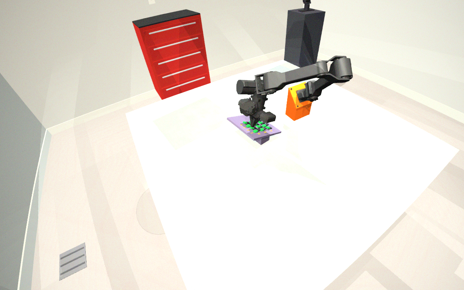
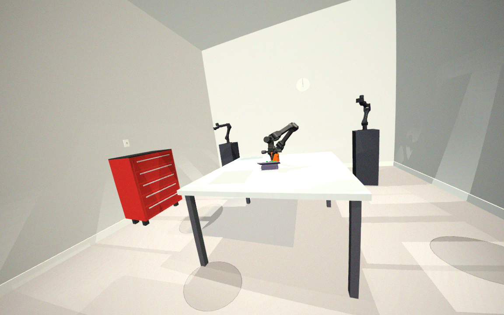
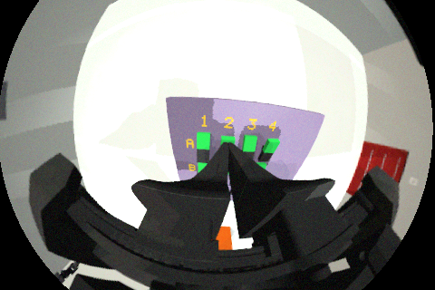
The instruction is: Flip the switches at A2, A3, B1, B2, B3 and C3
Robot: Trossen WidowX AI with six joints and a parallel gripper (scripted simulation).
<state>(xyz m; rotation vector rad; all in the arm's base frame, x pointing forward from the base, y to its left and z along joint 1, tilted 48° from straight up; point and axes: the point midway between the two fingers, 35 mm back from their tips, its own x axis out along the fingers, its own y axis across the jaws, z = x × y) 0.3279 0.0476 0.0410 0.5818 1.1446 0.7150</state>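
Observation:
The purple switch panel (image 1: 234,119) (image 2: 262,163) (image 3: 296,129) carries green-and-black rocker switches and printed yellow labels. My gripper (image 1: 253,125) (image 2: 272,160) (image 3: 227,147) is shut and empty, its tips low over the panel at switch A2 (image 3: 227,139). Whether they touch it I cannot tell. A1 (image 3: 203,140), A3 (image 3: 249,143) and A4 (image 3: 272,146) show beside the tips in the wrist view. Of row B, only bits show, such as B1 (image 3: 202,167). My fingers hide B2, B3 and row C there. In the top and exterior views the switches are too small to read their tilt.
An orange block (image 1: 295,110) (image 2: 276,157) (image 3: 225,238) stands on the white table (image 1: 280,201) (image 2: 285,183) near the arm's base. A red drawer cabinet (image 1: 177,54) (image 2: 144,183) (image 3: 378,168) and a dark pedestal (image 1: 303,39) (image 2: 365,156) stand off the table.

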